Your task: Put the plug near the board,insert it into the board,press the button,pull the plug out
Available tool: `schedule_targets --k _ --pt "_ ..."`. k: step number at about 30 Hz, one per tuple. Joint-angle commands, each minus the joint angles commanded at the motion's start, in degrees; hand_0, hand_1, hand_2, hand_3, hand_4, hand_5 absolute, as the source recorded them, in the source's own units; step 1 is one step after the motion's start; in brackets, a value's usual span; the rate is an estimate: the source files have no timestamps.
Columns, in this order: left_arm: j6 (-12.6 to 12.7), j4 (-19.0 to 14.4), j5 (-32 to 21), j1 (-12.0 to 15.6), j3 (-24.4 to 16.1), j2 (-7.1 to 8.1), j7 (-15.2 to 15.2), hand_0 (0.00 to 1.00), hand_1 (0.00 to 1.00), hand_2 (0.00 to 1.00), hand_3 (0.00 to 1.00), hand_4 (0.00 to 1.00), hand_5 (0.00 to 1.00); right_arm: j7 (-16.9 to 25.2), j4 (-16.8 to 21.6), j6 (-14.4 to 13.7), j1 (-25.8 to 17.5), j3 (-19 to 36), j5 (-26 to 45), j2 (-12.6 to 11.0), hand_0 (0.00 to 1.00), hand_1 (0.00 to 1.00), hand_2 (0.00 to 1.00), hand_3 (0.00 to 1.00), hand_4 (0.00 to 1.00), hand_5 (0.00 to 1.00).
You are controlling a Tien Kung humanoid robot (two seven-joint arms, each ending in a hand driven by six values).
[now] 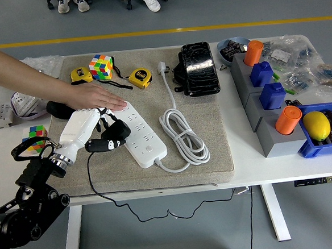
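A white power strip (143, 136) lies slanted on the grey mat (213, 149), and its white cable (184, 136) is coiled to its right. My left hand (105, 138), white with black fingers, is shut on a black plug (117, 128) at the strip's left edge, near its far end. Whether the plug's pins are in a socket is hidden by the plug body. The plug's black cord (90, 174) runs down over the table's front edge. A person's hand (96, 97) lies flat on the far end of the strip. My right arm is out of view.
Two yellow tape measures (140, 78), a colour cube (101, 66) and a black pouch (198, 68) lie at the mat's far side. Another cube (37, 135) sits left of my hand. Grey blocks with orange and blue pieces (271, 96) and a blue bin with a lemon (317, 125) stand at the right.
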Motion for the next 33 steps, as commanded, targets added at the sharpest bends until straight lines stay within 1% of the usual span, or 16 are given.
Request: schedule_targets --k 12,13,16,17,18,23,24,27,29,30,33 --pt "-0.03 0.02 2.38 0.11 -0.01 0.27 -0.29 0.181 0.281 0.332 0.520 0.871 0.009 0.04 0.09 -0.01 -0.04 0.24 -0.33 0.01 0.549 0.590 0.540 0.504 0.820 0.370" --pt "-0.01 0.02 2.45 0.08 -0.05 0.28 -0.28 0.195 0.309 0.359 0.524 0.887 0.015 0.04 0.08 -0.01 0.01 0.22 -0.34 0.02 0.549 0.589 0.540 0.504 0.820 0.370" --pt "-0.01 -0.03 2.68 0.06 0.04 0.36 -0.09 0.195 0.309 0.359 0.524 0.887 0.015 0.06 0.14 -0.02 0.07 0.48 -0.51 0.06 0.549 0.589 0.540 0.504 0.820 0.370" --pt "-0.05 -0.02 2.83 0.08 0.00 0.37 0.09 0.195 0.309 0.359 0.524 0.887 0.015 0.06 0.17 -0.02 0.09 0.55 -0.59 0.06 0.549 0.589 0.540 0.504 0.820 0.370" --pt "-0.12 -0.01 2.91 0.10 -0.03 0.39 0.25 0.200 0.334 0.390 0.521 0.949 0.054 0.05 0.21 -0.02 0.10 0.65 -0.71 0.06 0.549 0.589 0.540 0.504 0.820 0.369" --pt "-1.72 -0.09 3.07 0.37 -0.53 0.47 2.16 0.200 0.334 0.390 0.521 0.949 0.054 0.06 0.34 -0.03 0.08 1.14 -1.16 0.04 0.549 0.589 0.540 0.504 0.820 0.369" --pt "-2.31 -0.15 2.95 0.45 -0.69 0.47 2.54 0.320 0.532 0.526 0.556 0.998 0.323 0.06 0.34 -0.02 0.07 1.15 -1.20 0.04 0.549 0.588 0.540 0.504 0.820 0.369" --pt "-3.16 -0.24 2.74 0.60 -0.81 0.50 3.11 0.320 0.532 0.526 0.556 0.998 0.323 0.06 0.32 -0.02 0.07 1.12 -1.17 0.07 0.549 0.588 0.540 0.504 0.820 0.369" --pt "-3.27 -0.22 2.55 0.66 -0.70 0.53 3.04 0.320 0.532 0.526 0.556 0.998 0.323 0.08 0.33 -0.02 0.05 1.18 -1.21 0.08 0.549 0.588 0.540 0.504 0.820 0.369" --pt "-3.27 -0.20 2.48 0.73 -0.71 0.52 2.92 0.436 0.621 0.610 0.656 0.998 0.414 0.07 0.32 0.00 0.05 1.13 -1.18 0.08 0.550 0.588 0.540 0.505 0.821 0.366" --pt "-3.51 -0.31 2.32 0.95 -0.86 0.51 3.01 0.436 0.621 0.610 0.656 0.998 0.414 0.09 0.35 0.00 0.00 1.17 -1.25 0.08 0.550 0.588 0.540 0.505 0.821 0.366"
